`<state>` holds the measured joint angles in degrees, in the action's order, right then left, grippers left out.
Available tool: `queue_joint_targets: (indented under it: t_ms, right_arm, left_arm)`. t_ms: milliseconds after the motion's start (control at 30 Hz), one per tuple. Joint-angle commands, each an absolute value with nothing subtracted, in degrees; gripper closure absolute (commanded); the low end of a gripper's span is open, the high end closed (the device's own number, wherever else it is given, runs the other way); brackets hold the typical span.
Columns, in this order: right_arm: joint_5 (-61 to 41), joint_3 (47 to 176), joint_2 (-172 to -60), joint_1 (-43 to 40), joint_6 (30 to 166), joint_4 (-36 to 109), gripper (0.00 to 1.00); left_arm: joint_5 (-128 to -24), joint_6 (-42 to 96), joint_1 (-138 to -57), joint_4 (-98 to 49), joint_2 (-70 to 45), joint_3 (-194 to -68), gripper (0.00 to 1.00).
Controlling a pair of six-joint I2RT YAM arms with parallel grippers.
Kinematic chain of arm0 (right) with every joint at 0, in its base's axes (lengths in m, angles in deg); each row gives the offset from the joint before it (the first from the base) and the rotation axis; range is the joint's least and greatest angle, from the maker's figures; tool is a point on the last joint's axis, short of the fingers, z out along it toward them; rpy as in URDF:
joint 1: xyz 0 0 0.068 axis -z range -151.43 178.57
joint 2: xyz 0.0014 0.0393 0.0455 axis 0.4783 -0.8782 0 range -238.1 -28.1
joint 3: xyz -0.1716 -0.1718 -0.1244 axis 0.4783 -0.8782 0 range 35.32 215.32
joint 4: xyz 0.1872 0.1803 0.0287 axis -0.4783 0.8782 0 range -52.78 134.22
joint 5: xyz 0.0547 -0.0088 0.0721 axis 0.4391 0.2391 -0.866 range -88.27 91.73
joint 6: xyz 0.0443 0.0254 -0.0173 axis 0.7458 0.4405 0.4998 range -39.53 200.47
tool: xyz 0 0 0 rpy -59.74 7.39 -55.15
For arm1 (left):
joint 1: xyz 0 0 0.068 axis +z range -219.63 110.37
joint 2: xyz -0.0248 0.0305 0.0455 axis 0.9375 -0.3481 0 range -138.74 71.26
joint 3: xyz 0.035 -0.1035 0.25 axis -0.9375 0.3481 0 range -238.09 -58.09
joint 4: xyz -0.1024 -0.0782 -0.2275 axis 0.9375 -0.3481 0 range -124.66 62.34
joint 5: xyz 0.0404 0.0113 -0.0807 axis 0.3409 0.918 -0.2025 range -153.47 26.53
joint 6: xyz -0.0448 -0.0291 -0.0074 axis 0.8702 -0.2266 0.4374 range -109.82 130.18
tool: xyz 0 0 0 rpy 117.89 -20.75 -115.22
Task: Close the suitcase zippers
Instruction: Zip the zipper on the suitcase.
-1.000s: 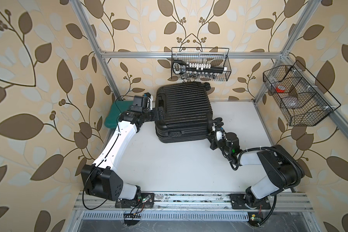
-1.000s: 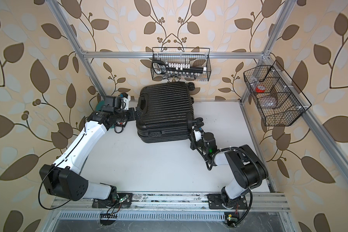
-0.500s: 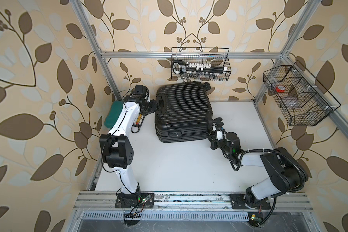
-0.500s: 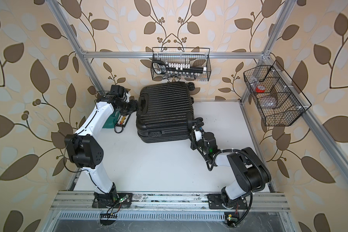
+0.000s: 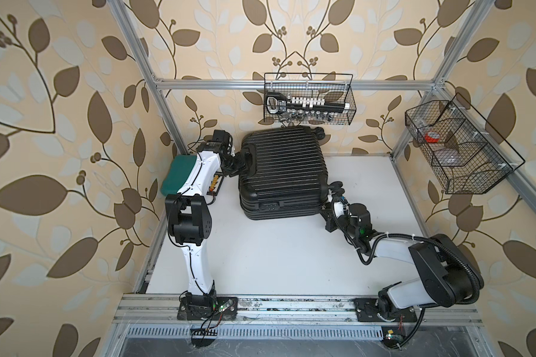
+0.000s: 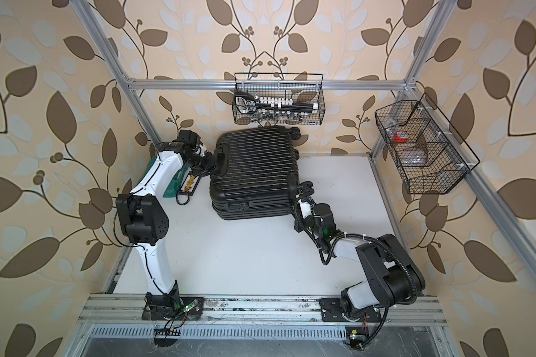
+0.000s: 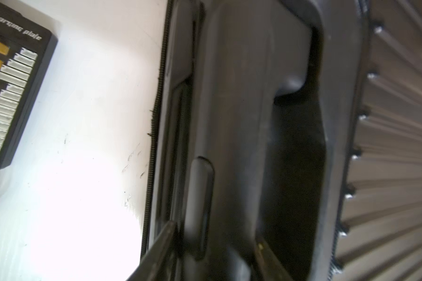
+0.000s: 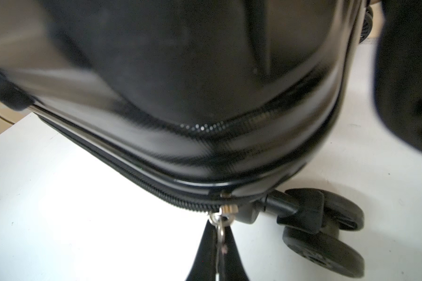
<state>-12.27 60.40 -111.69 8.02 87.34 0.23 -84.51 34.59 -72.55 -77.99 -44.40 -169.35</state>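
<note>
The black ribbed suitcase (image 5: 282, 167) (image 6: 254, 173) lies flat at the back of the white table. My left gripper (image 5: 240, 162) (image 6: 215, 162) is at its left side. In the left wrist view its fingers (image 7: 161, 245) stand on both sides of the side handle (image 7: 229, 146), closing on it. The zipper track (image 7: 154, 133) runs beside the handle. My right gripper (image 5: 325, 214) (image 8: 219, 245) is at the near right corner, by a caster wheel (image 8: 327, 219). It is shut on the silvery zipper pull tab (image 8: 220, 228), which hangs from the zipper track (image 8: 156, 187).
A teal case (image 5: 180, 170) and a black charging board (image 5: 215, 185) (image 7: 10, 85) lie left of the suitcase, under my left arm. A wire basket of tools (image 5: 308, 99) hangs on the back rail. Another wire basket (image 5: 458, 148) hangs at the right.
My left arm has stretched forward and brought its gripper onto the suitcase's side handle, with the jaws narrowing from wide open. The right gripper has stayed on the pull tab.
</note>
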Motion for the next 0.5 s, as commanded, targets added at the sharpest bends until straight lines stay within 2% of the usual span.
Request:
queue_joint_targets:
  t_ms: [0,467]
  right_arm:
    - [-13.68,62.03,-109.19,5.67,83.94,0.57,1.0]
    - [-9.96,61.64,-106.24,-2.25,82.23,3.97,1.0]
  left_arm:
    - [-88.97,42.02,-73.19,-74.46,-41.39,-167.78,0.68]
    - [-81.27,57.46,-75.38,-66.53,-30.69,-158.33,0.74]
